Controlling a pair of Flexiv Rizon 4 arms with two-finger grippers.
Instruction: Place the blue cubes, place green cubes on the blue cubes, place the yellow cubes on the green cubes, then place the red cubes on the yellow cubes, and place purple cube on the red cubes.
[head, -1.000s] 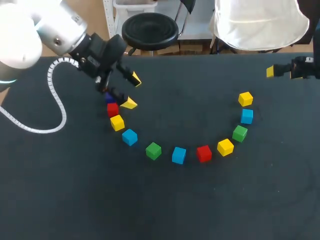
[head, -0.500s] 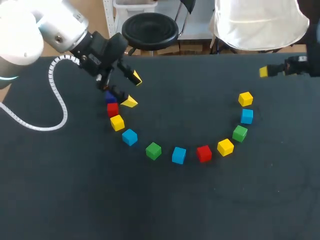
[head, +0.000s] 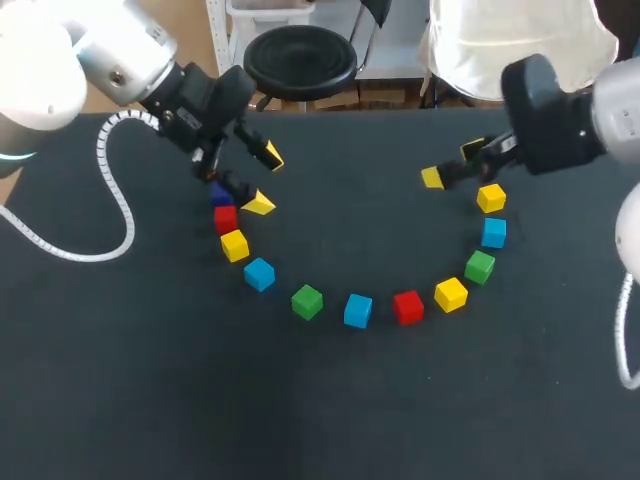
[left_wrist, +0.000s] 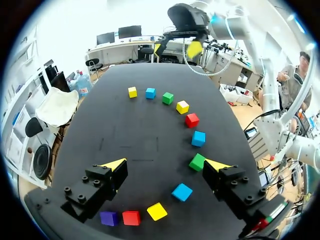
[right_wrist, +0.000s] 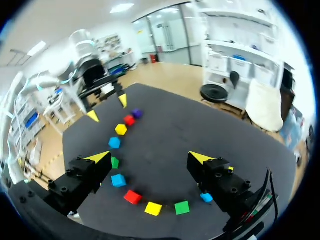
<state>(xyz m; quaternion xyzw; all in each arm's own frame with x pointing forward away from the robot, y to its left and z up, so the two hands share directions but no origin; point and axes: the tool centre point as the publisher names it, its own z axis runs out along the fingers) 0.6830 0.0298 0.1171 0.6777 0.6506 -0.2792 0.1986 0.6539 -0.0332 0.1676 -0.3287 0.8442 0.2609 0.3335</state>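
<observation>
As seen from the head view, eleven cubes lie singly on the black table (head: 330, 420) in an arc that opens toward 12 o'clock. Reading from the 9 o'clock end, the order is: purple cube (head: 217, 194), partly hidden behind the left end effector; first red cube (head: 225, 218); first yellow cube (head: 234, 245); first blue cube (head: 259, 274) at about 7 o'clock; first green cube (head: 307, 301); second blue cube (head: 357, 310) at 6 o'clock; second red cube (head: 407, 307); second yellow cube (head: 451, 294) at about 5 o'clock; second green cube (head: 480, 266); third blue cube (head: 494, 232); third yellow cube (head: 490, 198) at the 3 o'clock end. The purple cube and first red cube stand just beside each other; the others are a little apart. The left end effector (head: 264, 181) hangs over the 9 o'clock end, its fingers spread wide and empty, with one yellow tip near the first red cube at that cube's 2 o'clock. The right end effector (head: 452, 164) is near the third yellow cube, at its 10 o'clock, fingers likewise spread and empty. Both wrist views confirm the fingers well apart with table and several cubes seen between them.
</observation>
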